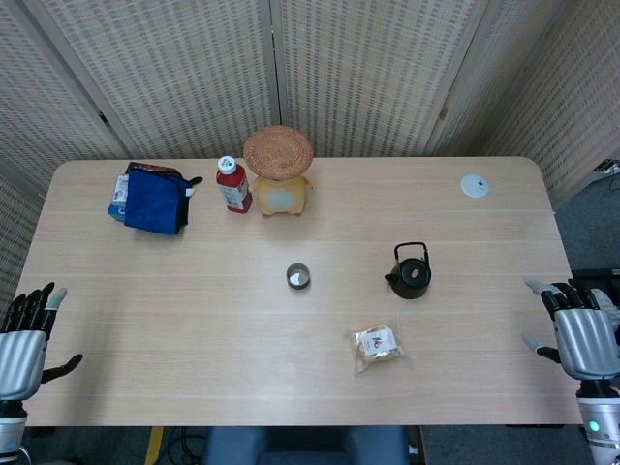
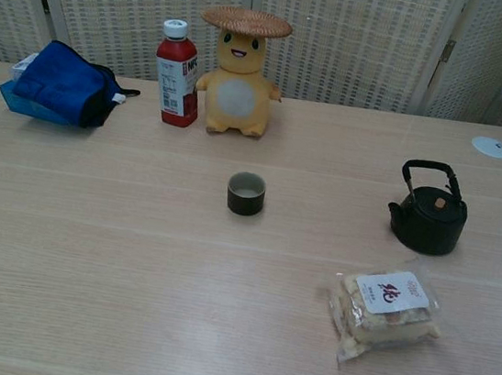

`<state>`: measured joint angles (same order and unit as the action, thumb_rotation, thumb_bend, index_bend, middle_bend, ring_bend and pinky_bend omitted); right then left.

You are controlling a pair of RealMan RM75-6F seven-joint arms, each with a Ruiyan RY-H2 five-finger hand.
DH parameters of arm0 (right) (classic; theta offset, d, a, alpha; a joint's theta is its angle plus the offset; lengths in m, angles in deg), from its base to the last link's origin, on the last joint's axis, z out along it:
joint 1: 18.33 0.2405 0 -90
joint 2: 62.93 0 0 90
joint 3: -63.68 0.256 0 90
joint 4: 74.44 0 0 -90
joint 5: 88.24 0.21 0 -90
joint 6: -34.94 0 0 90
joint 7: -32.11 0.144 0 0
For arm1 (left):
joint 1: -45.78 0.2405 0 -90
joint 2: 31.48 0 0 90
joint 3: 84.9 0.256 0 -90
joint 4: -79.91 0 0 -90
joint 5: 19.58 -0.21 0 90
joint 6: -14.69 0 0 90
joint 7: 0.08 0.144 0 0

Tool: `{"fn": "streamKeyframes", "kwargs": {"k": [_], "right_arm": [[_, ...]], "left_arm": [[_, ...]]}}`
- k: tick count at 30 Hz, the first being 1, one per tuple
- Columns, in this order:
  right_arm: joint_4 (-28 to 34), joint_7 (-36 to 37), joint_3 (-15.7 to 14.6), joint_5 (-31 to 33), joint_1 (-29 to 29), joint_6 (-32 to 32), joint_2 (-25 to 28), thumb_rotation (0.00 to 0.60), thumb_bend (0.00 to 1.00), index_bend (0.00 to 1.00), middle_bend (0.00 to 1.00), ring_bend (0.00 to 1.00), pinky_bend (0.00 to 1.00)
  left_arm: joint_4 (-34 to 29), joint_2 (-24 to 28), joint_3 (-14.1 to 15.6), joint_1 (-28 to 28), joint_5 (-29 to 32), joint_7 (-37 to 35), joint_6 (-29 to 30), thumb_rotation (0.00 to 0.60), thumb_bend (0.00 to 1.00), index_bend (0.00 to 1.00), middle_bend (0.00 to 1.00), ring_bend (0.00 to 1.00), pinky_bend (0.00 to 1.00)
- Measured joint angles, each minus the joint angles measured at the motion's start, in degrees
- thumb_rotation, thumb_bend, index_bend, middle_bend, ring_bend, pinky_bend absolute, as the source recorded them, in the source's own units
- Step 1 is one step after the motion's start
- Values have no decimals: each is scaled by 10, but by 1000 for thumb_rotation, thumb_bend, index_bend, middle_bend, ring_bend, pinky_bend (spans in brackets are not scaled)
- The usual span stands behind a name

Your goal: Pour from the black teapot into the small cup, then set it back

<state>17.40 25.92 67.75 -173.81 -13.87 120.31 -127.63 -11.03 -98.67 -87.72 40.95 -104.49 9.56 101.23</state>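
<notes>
- Sitting upright on the bench [image 1: 194, 339], the black teapot [image 1: 410, 272] is well apart from both hands.
- Small cup [image 1: 298, 276] stands left of it.
- Left hand [image 1: 24, 339] and right hand [image 1: 579, 329] hover at the edges, fingers spread, holding nothing.

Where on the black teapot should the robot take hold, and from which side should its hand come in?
Grip the arched handle over the teapot, which stands upright above the lid and leaves a gap for fingers. Its spout points left toward the small cup, so coming from above and the right with the right hand, the nearer one, probably suits pouring best. The snack packet lies in front.
</notes>
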Motion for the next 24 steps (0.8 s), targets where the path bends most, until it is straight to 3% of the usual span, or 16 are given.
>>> {"fn": "streamKeyframes", "kwargs": {"k": [15, 24], "right_arm": [[21, 4, 6, -8, 14, -12, 18, 600, 77, 241, 325, 229, 165], [45, 11, 16, -5, 66, -96, 46, 600, 78, 241, 299, 227, 165]], "left_arm": [[1, 6, 1, 1, -7, -6, 6, 600, 140, 0, 0, 0, 0], [-4, 13, 3, 6, -10, -4, 11, 600, 141, 0, 0, 0, 0]]}}
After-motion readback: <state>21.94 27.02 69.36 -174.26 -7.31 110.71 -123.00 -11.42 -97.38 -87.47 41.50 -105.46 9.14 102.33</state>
